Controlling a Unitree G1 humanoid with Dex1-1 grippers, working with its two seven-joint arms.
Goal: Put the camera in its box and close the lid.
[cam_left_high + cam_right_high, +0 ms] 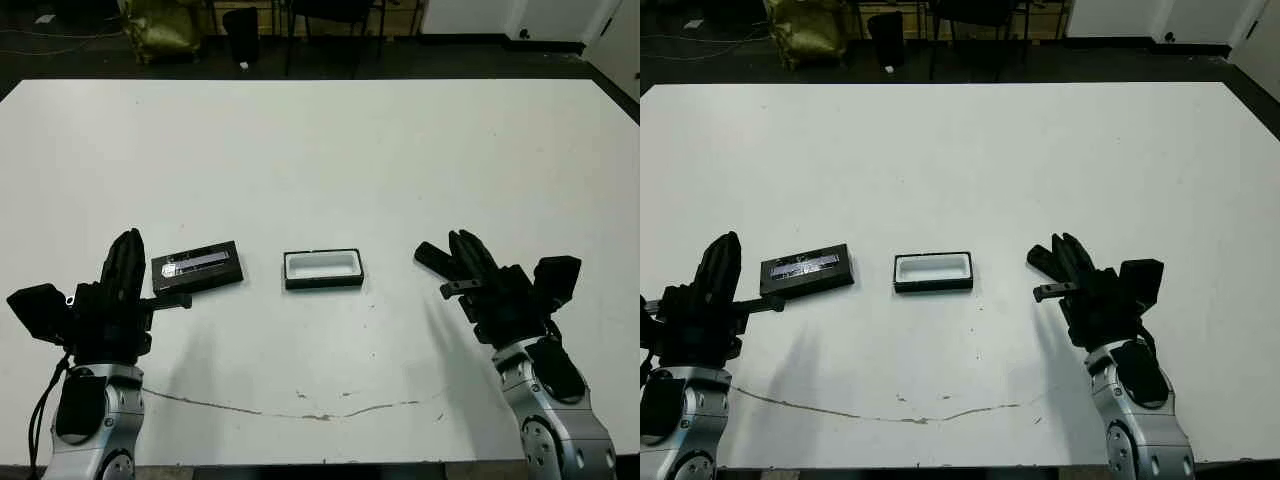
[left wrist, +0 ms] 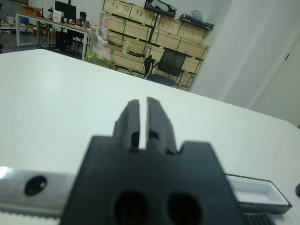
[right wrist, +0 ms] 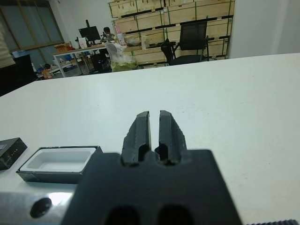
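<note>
Here, on the white table (image 1: 330,150), the box (image 1: 323,269) sits open near the middle, its white lining bare and nothing resting inside it. The lid (image 1: 197,267) lies flat on the tabletop to the robot's left of the box, clear of it and turned at a slight angle, its silvery stripe facing up.

The left gripper (image 1: 128,245) rests on the far side of the lid from the box, just beside the lid's outer end. Its two black fingers (image 2: 132,119) are drawn together with only a thin slit between them, and they hold nothing. The right gripper (image 1: 450,252) stands to the right of the box, apart from it and roughly level with it, tilted in towards it. Its fingers (image 3: 140,131) are likewise pressed almost together and empty.

A thin dark scratch (image 1: 300,412) runs across the table on the robot's side of the box. Beyond the table's far edge from the box, stacked wooden crates (image 2: 140,30) and a black chair (image 3: 190,42) line the room.
</note>
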